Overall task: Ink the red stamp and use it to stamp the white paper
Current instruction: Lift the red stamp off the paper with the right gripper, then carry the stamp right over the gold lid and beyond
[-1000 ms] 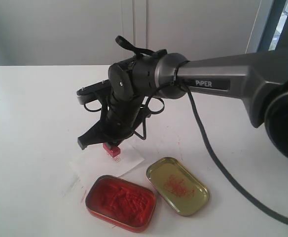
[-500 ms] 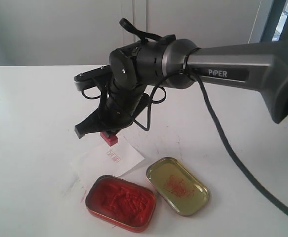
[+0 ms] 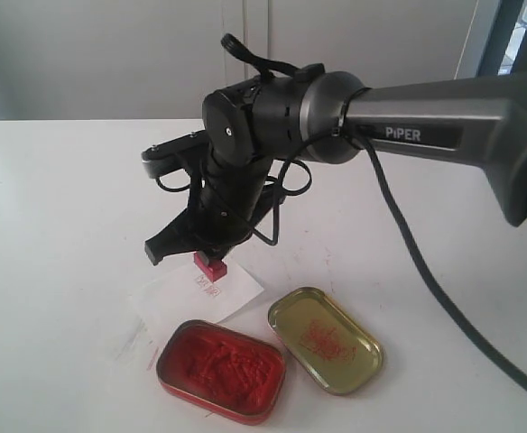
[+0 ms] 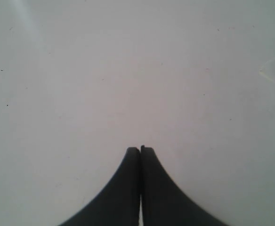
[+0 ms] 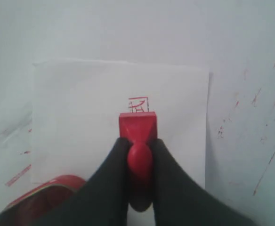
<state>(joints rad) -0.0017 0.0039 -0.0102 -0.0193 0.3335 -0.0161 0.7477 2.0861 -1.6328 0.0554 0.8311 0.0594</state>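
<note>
Lifted off white paper: red stamp, clamped by right pincer | imprint bared | left pincer together, wrist-only

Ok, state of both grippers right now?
Left gripper: closed, empty.
Right gripper: closed on the stamp.

Right gripper, gripping the red stamp, is hanging over the white paper. Ink tin and gold lid are sitting near, low in front of it, blocking low passes there. Bare table is lying open behind it and off its far side. Its own arm is filling the other side.
</note>
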